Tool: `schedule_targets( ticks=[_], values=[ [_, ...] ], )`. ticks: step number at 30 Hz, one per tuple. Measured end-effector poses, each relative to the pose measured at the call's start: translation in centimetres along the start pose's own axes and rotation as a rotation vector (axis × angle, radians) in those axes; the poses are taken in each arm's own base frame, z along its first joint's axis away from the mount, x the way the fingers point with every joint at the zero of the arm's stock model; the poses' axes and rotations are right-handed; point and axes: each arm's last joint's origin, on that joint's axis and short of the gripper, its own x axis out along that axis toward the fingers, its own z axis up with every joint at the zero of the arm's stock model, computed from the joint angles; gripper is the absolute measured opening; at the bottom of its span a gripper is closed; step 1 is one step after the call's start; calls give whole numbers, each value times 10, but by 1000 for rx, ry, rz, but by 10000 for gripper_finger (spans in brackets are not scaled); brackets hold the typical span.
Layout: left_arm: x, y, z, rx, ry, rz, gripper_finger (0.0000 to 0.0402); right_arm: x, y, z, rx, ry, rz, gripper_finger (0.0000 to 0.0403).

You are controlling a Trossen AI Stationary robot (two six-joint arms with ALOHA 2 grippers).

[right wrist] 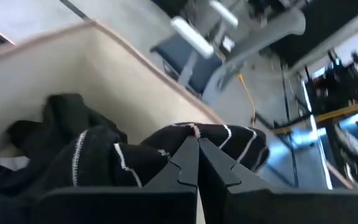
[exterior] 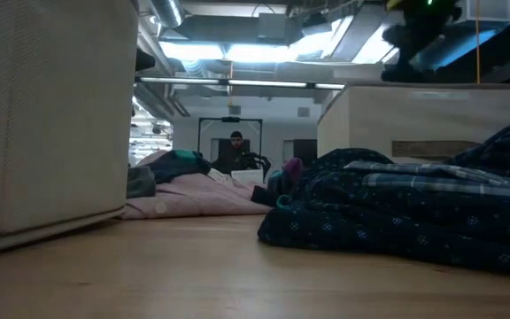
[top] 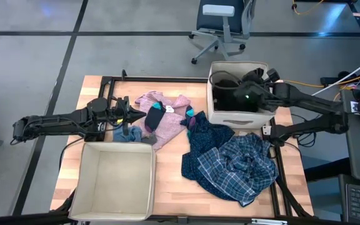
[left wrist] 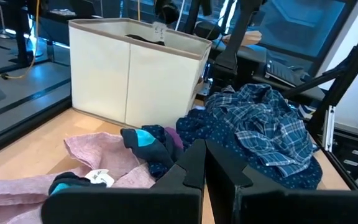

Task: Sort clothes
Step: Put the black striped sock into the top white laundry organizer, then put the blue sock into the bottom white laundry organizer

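Observation:
My right gripper [top: 239,95] is over the beige bin [top: 239,117] at the far right, shut, with a black white-striped piece [right wrist: 229,140] at its tips above other black clothes [right wrist: 61,124] in the bin. My left gripper [top: 128,114] hovers shut at the left, well above the table near the left edge of the pink patterned top [top: 170,119], touching nothing. Teal and dark socks [top: 155,116] lie on that top. A small denim item [top: 125,134] lies beside it. The blue-white plaid shirt [top: 249,165] and a dark dotted garment [top: 204,140] are heaped on the table's right half. My right gripper pinches the black striped piece at a fold [right wrist: 166,149] between its fingertips; the tips hide the exact spot. The fingers slant down from the table's right side. The cloth spreads to both sides of the tips, slack, over the bin's inside.
A second, empty beige bin [top: 86,187] stands at the near left. Bare wood [top: 167,187] lies between it and the plaid heap. A black frame rail [top: 280,175] runs along the table's right side. An office chair [top: 220,25] stands beyond the far edge.

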Motion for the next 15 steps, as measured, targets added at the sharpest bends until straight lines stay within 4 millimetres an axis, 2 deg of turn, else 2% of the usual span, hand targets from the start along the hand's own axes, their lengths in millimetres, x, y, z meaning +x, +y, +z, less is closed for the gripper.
schedule_targets(
  ticks=[4,8,11,15],
  values=[
    [0,1,0,0,-7,27,1,25,0,-7,52,70,-32,12],
    [0,0,4,-30,-15,30,1,41,-2,-11,59,116,-21,56],
    [2,-2,16,-14,-43,40,1,44,-6,-7,35,105,2,104],
    [14,-1,25,18,7,93,1,28,-16,1,72,52,102,168]
  ],
)
